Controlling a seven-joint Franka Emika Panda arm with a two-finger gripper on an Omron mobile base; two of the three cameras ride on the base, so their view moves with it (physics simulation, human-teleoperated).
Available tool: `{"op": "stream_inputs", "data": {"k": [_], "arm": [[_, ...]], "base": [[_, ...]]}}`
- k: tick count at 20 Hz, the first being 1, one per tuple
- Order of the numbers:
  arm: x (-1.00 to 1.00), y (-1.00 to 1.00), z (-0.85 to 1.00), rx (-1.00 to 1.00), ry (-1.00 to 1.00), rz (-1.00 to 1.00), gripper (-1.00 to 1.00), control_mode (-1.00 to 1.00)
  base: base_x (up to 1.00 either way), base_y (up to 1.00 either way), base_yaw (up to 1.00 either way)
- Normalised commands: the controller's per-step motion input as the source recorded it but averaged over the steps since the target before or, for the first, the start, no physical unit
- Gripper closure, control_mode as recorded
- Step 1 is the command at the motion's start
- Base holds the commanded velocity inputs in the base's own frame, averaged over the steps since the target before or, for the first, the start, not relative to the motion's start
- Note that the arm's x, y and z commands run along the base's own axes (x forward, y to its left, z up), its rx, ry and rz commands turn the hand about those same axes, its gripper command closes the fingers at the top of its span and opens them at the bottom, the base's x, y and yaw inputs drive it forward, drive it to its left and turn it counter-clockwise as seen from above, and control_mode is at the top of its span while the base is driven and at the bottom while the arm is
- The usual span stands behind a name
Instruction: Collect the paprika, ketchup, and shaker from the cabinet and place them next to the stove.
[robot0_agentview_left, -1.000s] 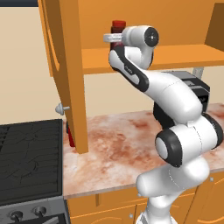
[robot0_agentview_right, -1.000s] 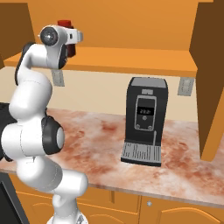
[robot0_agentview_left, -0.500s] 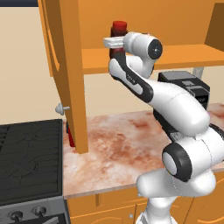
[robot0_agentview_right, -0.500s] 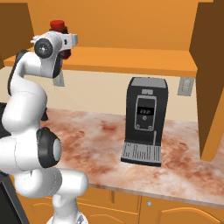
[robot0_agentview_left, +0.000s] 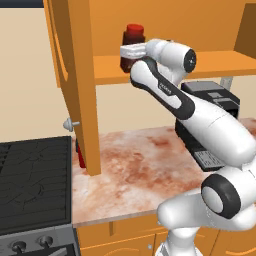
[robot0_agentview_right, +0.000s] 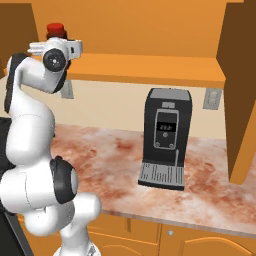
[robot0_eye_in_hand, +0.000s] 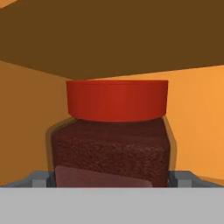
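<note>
Red-capped squarish paprika (robot0_eye_in_hand: 114, 144), grainy dark brown; smooth orange cabinet (robot0_agentview_left: 165, 66) shelf

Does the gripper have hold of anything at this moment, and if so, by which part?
The gripper holds the lower body of the paprika off the cabinet shelf, fingertips on either side below the cap.

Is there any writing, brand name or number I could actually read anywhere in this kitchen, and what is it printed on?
None can be read.
Coffee machine: its small front screen shows pale marks, too blurred to read.
Paprika: the red label is a plain patch, no legible print.
Stove: no markings can be made out by its knobs.
</note>
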Motion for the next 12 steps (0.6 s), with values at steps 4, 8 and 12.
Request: {"op": "stream_inputs", "data": {"k": [4,8,12], "arm": [[-0.26,-0.07,0.02,0.00,0.04,0.34,1.00,-1.00],[-0.41,-0.01,-0.16,-0.02,0.00,0.46,1.00,-1.00],[-0.53,-0.12,-0.37,-0.04,-0.01,0.53,1.00,-1.00]], "base": [[0.00,0.00,0.00],[0.00,0.00,0.00],[0.00,0.00,0.00]]}}
